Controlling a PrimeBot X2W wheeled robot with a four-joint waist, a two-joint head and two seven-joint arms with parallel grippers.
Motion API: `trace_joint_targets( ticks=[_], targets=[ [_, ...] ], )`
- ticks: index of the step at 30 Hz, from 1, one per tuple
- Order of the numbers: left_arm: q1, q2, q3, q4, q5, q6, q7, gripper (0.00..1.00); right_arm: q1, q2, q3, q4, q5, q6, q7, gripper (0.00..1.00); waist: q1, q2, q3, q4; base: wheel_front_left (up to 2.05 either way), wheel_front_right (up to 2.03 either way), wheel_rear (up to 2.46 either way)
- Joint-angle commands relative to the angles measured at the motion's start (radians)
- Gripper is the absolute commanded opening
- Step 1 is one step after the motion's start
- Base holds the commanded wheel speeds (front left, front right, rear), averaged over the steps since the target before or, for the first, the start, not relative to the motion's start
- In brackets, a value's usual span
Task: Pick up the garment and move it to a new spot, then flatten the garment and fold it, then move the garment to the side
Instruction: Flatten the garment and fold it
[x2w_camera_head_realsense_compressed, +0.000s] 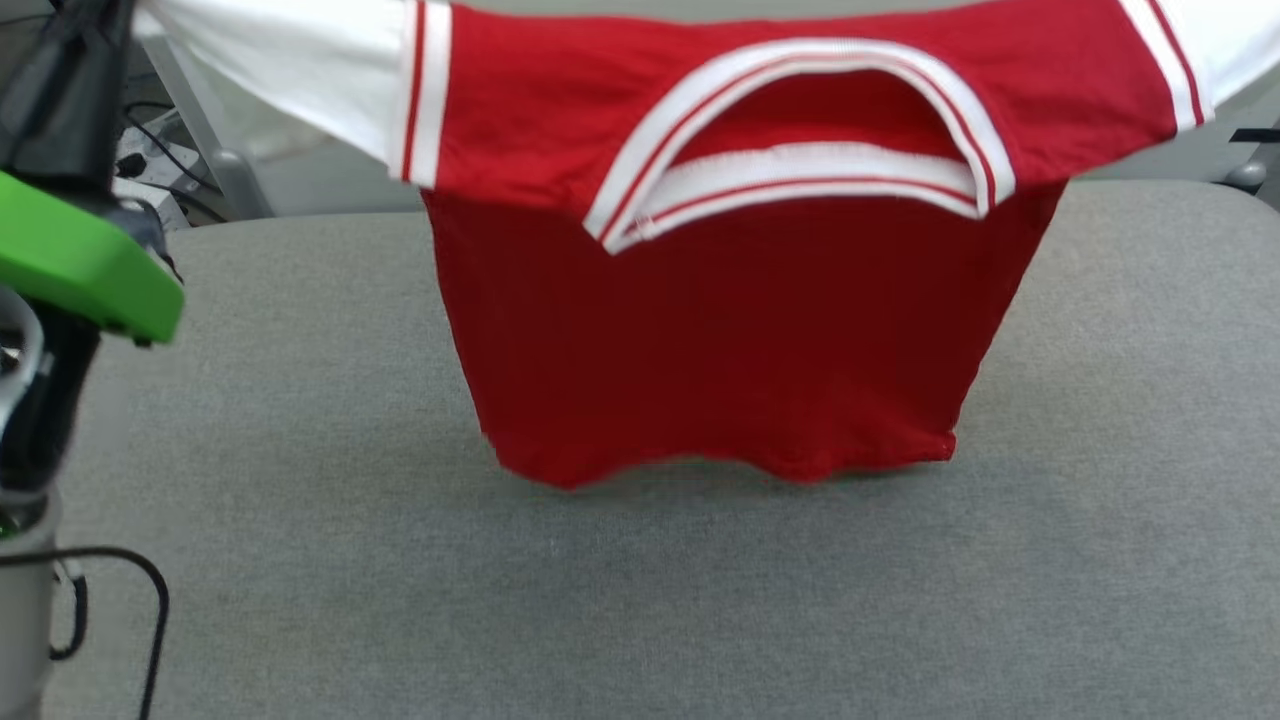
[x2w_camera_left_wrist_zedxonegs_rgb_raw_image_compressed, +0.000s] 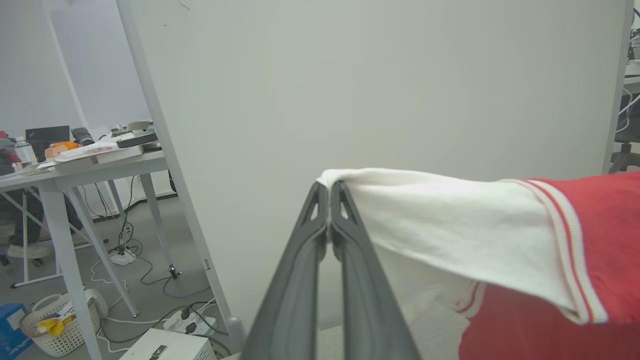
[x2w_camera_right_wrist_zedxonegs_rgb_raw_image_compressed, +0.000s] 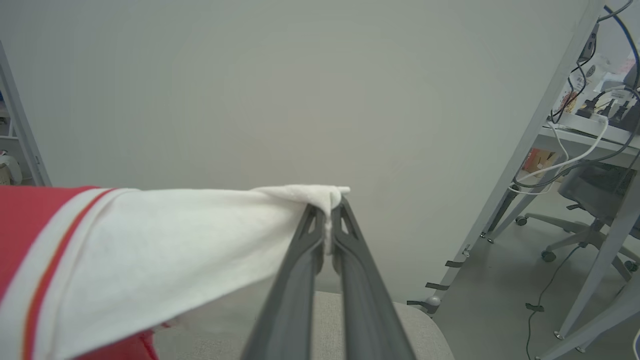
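Dark two-fingered left gripper (x2w_camera_left_wrist_zedxonegs_rgb_raw_image_compressed: 329, 187): raised, clenched on one white sleeve tip. Right gripper (x2w_camera_right_wrist_zedxonegs_rgb_raw_image_compressed: 330, 200): likewise clamped on the other sleeve. Red jersey-style T-shirt with white sleeves and striped trim (x2w_camera_head_realsense_compressed: 720, 330): held stretched between both, hung collar-up over grey padded table (x2w_camera_head_realsense_compressed: 250, 450); hem contact cannot be told. White slotted floor basket (x2w_camera_left_wrist_zedxonegs_rgb_raw_image_compressed: 75, 332): yellow items are seen inside.

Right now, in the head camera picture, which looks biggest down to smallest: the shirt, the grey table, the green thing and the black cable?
1. grey table
2. shirt
3. green thing, though it is very near the camera, which makes it look bigger
4. black cable
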Motion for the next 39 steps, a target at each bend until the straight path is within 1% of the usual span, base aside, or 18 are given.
trace_joint_targets(
  ticks=[1,5,7,11,15,20,26,32,36,39],
  targets=[
    [-0.04,0.011,0.009,0.014,-0.01,-0.007,-0.004,0.0,-0.033,-0.001,0.005,0.012,-0.001,-0.001,-0.012,0.0,0.0,0.012,0.031,-0.001,0.0,0.0,0.0],
    [-0.134,0.034,0.016,0.063,-0.026,-0.032,-0.009,0.0,-0.123,-0.022,0.052,0.048,-0.049,-0.001,-0.065,0.0,0.0,0.012,0.101,-0.008,0.0,0.0,0.0],
    [-0.186,0.051,0.015,0.095,-0.025,-0.046,-0.014,0.0,-0.177,0.001,0.059,0.086,-0.05,-0.001,-0.093,0.0,0.0,0.012,0.14,-0.012,0.0,0.0,0.0],
    [-0.317,0.074,0.011,0.166,-0.028,-0.064,-0.026,0.0,-0.304,0.019,0.07,0.165,-0.061,-0.001,-0.126,0.0,0.0,0.012,0.233,-0.01,0.0,0.0,0.0],
    [-0.471,0.097,-0.013,0.253,-0.004,-0.08,-0.055,0.0,-0.449,0.018,0.083,0.246,-0.083,-0.001,-0.162,0.0,0.0,0.012,0.328,-0.007,0.0,0.0,0.0],
    [-0.676,0.115,-0.069,0.402,0.028,-0.099,-0.11,0.0,-0.637,0.034,0.081,0.36,-0.117,-0.001,-0.228,0.0,0.0,0.012,0.436,-0.005,0.0,0.0,0.0],
    [-0.883,0.093,-0.137,0.595,0.056,-0.107,-0.197,0.0,-0.824,0.075,0.054,0.504,-0.213,-0.001,-0.381,0.0,0.0,0.012,0.523,-0.006,0.0,0.0,0.0],
    [-1.025,0.063,-0.187,0.756,0.09,-0.11,-0.316,0.0,-0.947,0.114,0.032,0.643,-0.298,-0.001,-0.487,0.0,0.0,0.012,0.582,-0.01,0.0,0.0,0.0],
    [-1.05,0.038,-0.206,0.848,0.09,-0.111,-0.397,0.0,-0.977,0.135,0.015,0.722,-0.329,-0.001,-0.549,0.0,0.0,0.012,0.604,-0.006,0.0,0.0,0.0],
    [-1.027,0.022,-0.224,0.907,0.082,-0.112,-0.455,0.0,-0.961,0.14,0.036,0.772,-0.345,-0.001,-0.583,0.0,0.0,0.012,0.608,0.002,0.0,0.0,0.0]
  ],
)
